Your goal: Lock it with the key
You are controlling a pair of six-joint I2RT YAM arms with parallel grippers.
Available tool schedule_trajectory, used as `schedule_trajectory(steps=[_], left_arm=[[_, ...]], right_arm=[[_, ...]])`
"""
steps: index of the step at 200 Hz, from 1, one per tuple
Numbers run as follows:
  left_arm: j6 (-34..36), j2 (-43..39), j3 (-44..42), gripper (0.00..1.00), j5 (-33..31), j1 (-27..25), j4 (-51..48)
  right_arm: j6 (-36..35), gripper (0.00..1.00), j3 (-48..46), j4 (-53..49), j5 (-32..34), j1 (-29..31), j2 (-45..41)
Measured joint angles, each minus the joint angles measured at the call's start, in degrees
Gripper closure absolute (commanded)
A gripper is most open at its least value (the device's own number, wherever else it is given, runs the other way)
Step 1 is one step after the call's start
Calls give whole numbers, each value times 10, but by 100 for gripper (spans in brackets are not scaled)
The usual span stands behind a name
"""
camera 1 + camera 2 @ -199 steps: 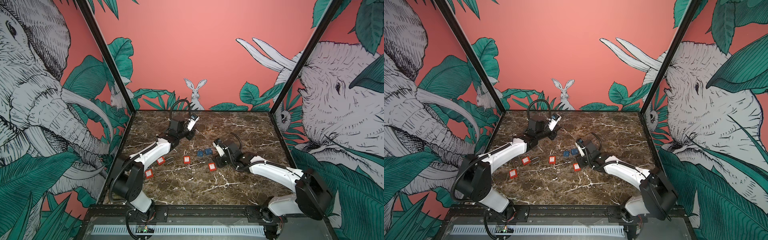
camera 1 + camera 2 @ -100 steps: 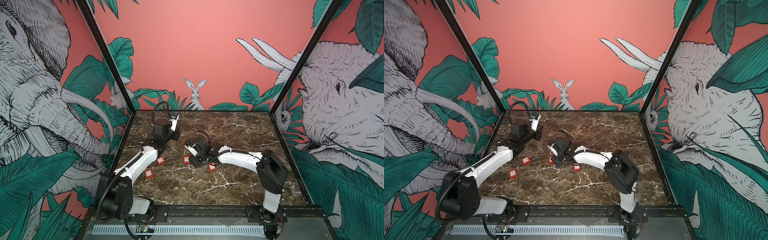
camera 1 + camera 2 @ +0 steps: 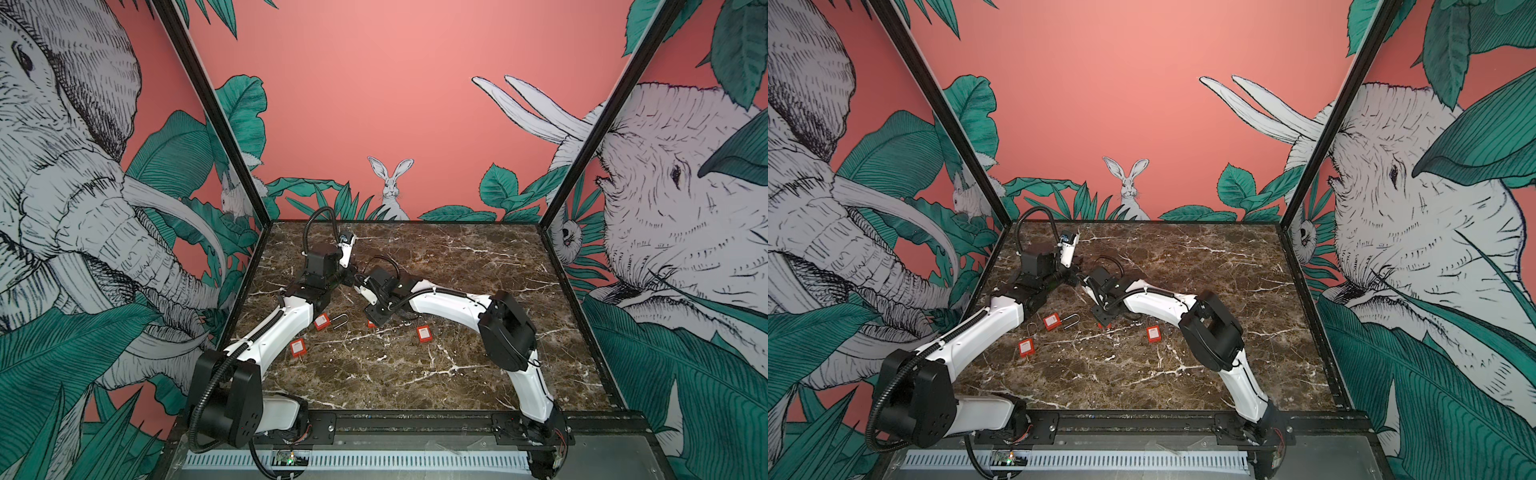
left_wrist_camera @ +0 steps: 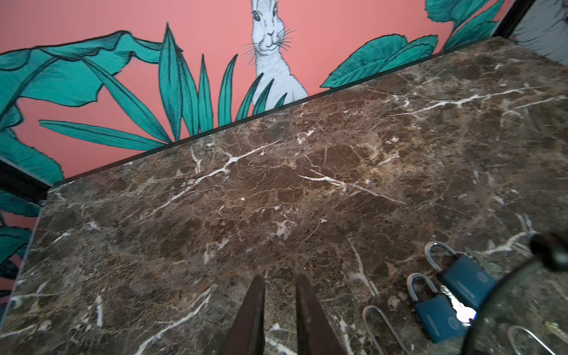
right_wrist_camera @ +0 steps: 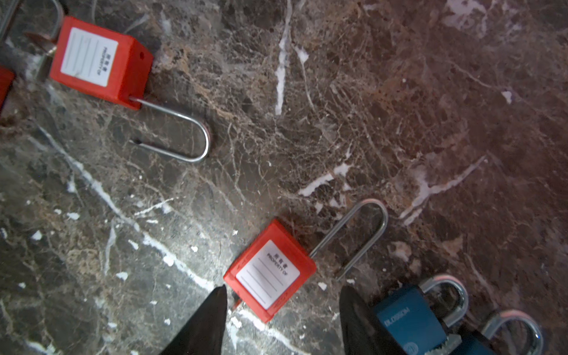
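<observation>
A red padlock (image 5: pixel 270 270) with a white label lies flat on the marble, its long shackle (image 5: pixel 359 233) swung open. My right gripper (image 5: pixel 284 289) is open just above it, one finger on each side of the body, not gripping. In a top view this gripper (image 3: pixel 376 320) hides most of that padlock. Two blue padlocks (image 4: pixel 438 316) (image 4: pixel 468 279) lie close by, with a silver key (image 4: pixel 482 261) beside the farther one. My left gripper (image 4: pixel 281 278) hovers over bare marble left of them, its fingers a narrow gap apart and holding nothing.
Three more red padlocks (image 3: pixel 322 322) (image 3: pixel 298 347) (image 3: pixel 423 333) lie on the marble table (image 3: pixel 457 374); the one nearest my right gripper (image 5: pixel 98 58) has an open shackle. The two grippers are close together near the left middle. Walls close in the back and both sides.
My right gripper has swung left, from beside the blue padlocks to over the red padlock. The left gripper has drawn back to the left and a little nearer. Neither has taken hold of anything.
</observation>
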Motion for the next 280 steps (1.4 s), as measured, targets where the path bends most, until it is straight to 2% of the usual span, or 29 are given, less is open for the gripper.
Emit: schedule_trajectory(steps=[69, 156, 217, 280], left_arm=[[0, -2, -2, 79, -13, 9, -1], [0, -2, -13, 79, -27, 10, -1], [13, -22, -11, 79, -39, 12, -9], [17, -22, 12, 78, -43, 47, -43]], right_arm=[[-14, 41, 56, -42, 30, 16, 34], [-45, 43, 57, -52, 67, 21, 44], [-44, 44, -29, 24, 63, 22, 7], [-39, 42, -46, 56, 46, 22, 0]])
